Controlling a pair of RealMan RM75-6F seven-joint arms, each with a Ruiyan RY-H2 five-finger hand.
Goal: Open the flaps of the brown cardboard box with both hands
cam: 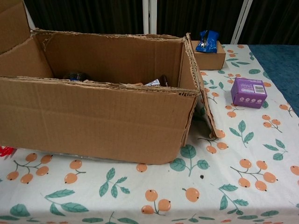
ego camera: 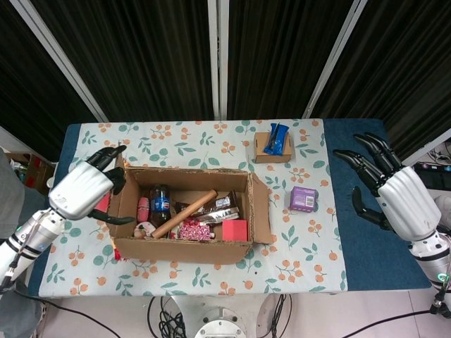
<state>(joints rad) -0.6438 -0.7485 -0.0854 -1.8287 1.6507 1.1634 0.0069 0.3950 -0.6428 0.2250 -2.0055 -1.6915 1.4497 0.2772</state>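
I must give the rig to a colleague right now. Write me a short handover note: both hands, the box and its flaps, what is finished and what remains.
Left hand: at the left end of the brown cardboard box, fingers curled by the left flap; whether it grips the flap cannot be told.
Right hand: open, fingers spread, above the blue cloth, apart from the box.
Box: in the middle of the table, top open, a bottle and snacks showing inside.
Done: right flap folded out and down; left flap raised.
Left: the left flap stands upright in the chest view; probably press it further outward, then withdraw the hands.

Legible text: "Pepsi" on the bottle (other labels too blurred).
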